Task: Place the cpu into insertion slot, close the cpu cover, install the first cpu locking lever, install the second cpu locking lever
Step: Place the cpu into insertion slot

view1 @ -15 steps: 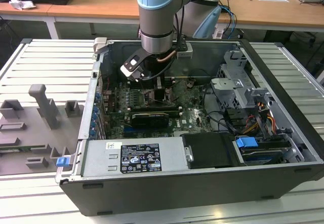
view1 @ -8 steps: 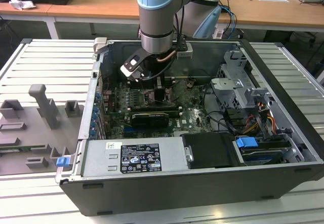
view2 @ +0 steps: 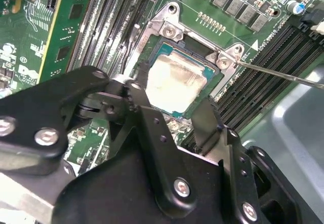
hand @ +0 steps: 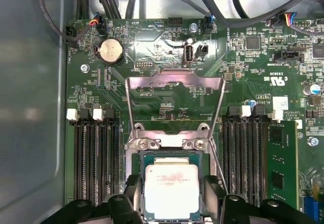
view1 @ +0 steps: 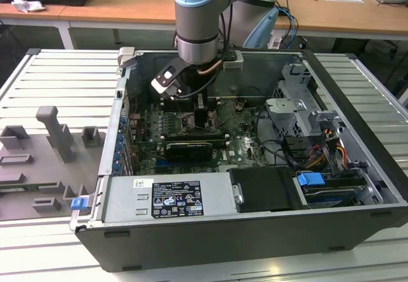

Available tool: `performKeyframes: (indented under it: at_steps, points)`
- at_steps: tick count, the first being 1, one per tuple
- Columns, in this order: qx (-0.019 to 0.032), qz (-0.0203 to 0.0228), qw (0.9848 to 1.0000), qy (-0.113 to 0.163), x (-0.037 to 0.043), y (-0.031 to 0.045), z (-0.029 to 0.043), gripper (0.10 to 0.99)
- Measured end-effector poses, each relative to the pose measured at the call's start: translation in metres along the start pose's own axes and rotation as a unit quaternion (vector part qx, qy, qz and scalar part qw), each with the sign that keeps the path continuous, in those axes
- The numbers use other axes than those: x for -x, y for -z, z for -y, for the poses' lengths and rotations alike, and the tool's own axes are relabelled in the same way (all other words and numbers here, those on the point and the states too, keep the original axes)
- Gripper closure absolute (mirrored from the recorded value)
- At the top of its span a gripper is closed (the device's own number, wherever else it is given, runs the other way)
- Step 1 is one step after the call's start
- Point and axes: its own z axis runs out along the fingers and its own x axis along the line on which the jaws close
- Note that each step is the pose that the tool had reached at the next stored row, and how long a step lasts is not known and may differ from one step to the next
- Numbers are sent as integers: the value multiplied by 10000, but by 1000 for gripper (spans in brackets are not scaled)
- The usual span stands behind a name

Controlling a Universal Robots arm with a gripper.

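The cpu (hand: 172, 191), a square chip with a silvery top, lies flat in the insertion slot (hand: 172, 154) on the green board. My gripper (hand: 172, 181) reaches down over it, a black finger (hand: 134, 193) standing clear of each of two opposite edges. In the second wrist view the cpu (view2: 174, 82) sits between the same fingertips of the gripper (view2: 169, 97). The cpu cover (hand: 174, 80) stands swung open behind the socket. A thin wire locking lever (view2: 283, 74) sticks out unlatched beside it. In the exterior view the gripper (view1: 199, 119) is deep inside the computer case.
Long memory slots (hand: 93, 158) flank the socket on both sides. A black expansion card (view1: 188, 149) lies nearer the front, by the power supply (view1: 172, 196). A drive cage (view1: 299, 106) and cables fill the exterior view's right. Grey fixtures (view1: 54, 129) stand outside the case.
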Motion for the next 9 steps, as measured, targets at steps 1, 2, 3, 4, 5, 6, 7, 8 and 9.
performKeyframes:
  at_steps: [1,2,3,4,5,6,7,8,9]
  points:
    - [0,1,10000,0,0,7,0,482]
    - [0,0,10000,0,0,11,-1,549]
    - [0,0,10000,0,0,19,-1,616]
    - [0,0,10000,0,0,23,-2,675]
    - [0,0,10000,0,0,28,-2,733]
    - [0,1,10000,0,0,35,-3,792]
    - [0,0,10000,0,0,41,-3,918]
    - [1,-1,10000,0,-1,46,-4,976]
    - [0,1,10000,0,0,50,-4,980]
